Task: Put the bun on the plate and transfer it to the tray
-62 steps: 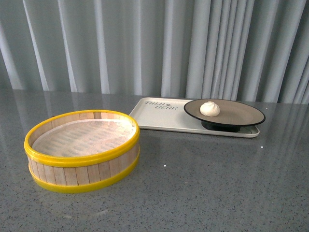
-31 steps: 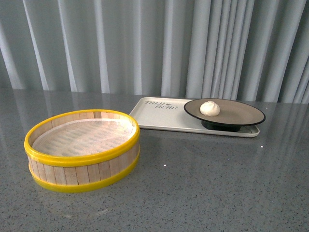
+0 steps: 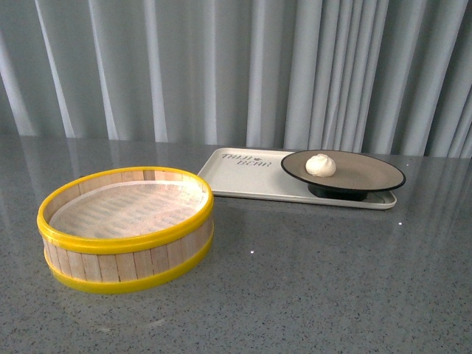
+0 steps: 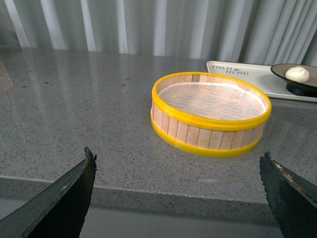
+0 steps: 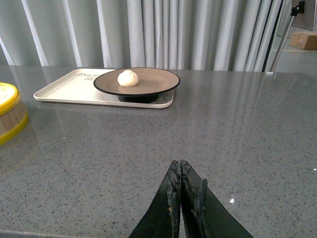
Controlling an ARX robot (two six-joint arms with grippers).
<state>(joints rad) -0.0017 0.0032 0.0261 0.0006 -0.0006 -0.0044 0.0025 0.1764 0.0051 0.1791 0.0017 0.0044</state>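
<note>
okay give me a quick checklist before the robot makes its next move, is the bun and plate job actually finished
1. Bun on the plate: ok.
2. Plate on the tray: ok, on its right part.
3. Left gripper open and holding nothing: ok.
4. Right gripper shut, nothing between its fingertips: ok.
5. Both grippers away from the tray: ok.
6. Steamer basket without buns: ok, only its liner shows.

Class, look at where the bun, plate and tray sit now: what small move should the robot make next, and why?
Probably none beyond keeping both arms back: the bun rests on the plate, which already sits on the tray. The left gripper is open and the right gripper shut, both empty.
</note>
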